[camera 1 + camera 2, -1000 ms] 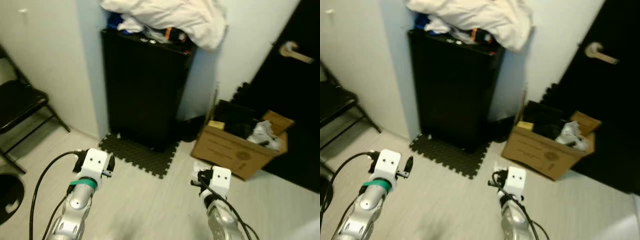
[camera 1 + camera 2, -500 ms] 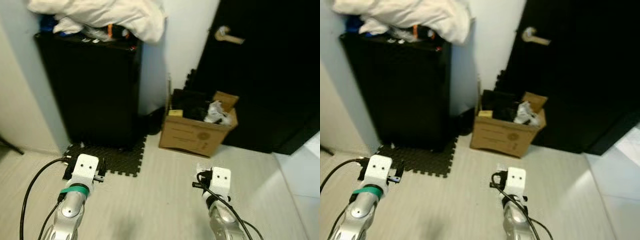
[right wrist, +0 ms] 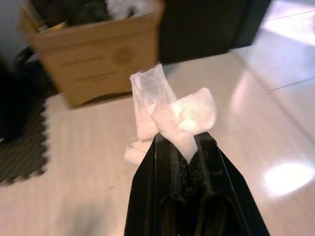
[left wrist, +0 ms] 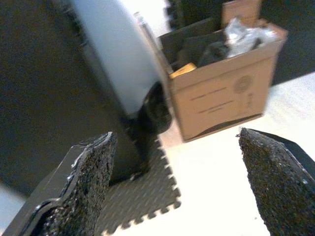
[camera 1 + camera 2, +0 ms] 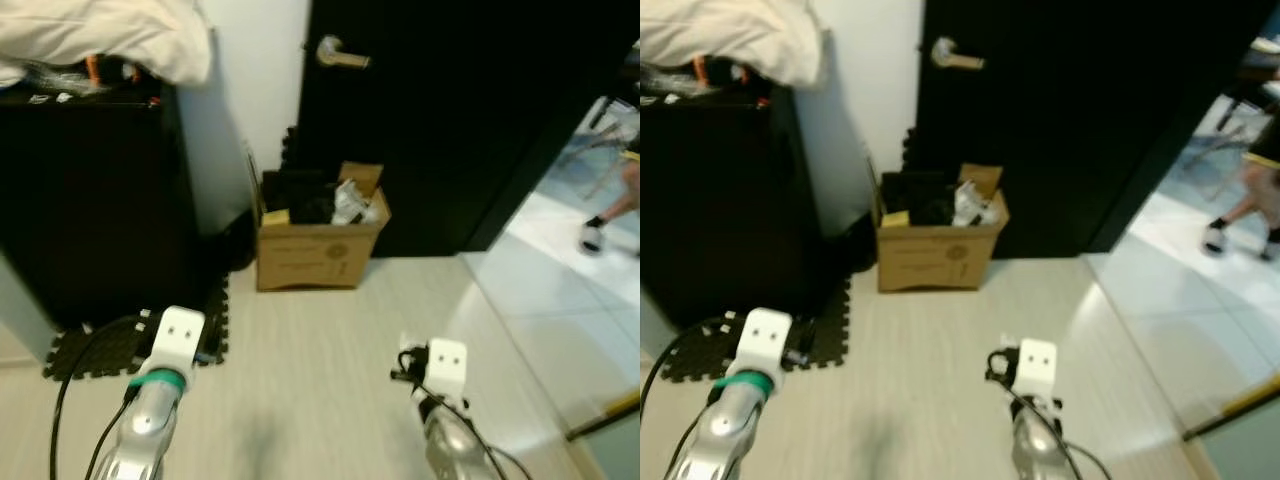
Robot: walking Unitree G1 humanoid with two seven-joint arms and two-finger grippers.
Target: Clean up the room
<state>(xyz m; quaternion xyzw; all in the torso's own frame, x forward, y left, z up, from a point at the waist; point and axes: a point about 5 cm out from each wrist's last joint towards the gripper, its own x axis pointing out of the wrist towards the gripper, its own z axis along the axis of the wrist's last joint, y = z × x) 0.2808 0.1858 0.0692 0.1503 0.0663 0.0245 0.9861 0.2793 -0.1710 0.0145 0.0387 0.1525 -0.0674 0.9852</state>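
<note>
My right gripper [image 3: 180,143] is shut on a crumpled white tissue [image 3: 172,110], which sticks up from between its black fingertips above the pale floor. My left gripper [image 4: 182,167] is open with nothing between its fingers [image 4: 86,182], held low over the floor near a black foam mat [image 4: 138,196]. Both silver arms reach forward in the eye views, the left arm [image 5: 165,350] and the right arm [image 5: 445,365]. An open cardboard box [image 5: 320,240] holding dark items and crumpled white stuff stands ahead against a black door.
A tall black cabinet [image 5: 90,200] with white bedding [image 5: 100,35] piled on top stands at the left. The black door [image 5: 450,110] has a metal handle [image 5: 340,55]. At the right lies a glossy tiled floor [image 5: 540,270], where a person's foot [image 5: 597,235] stands.
The camera has swung to the right: cabinet and box slid left in the picture, and the tiled floor with the person's foot came into view. Both grippers hold as before.
</note>
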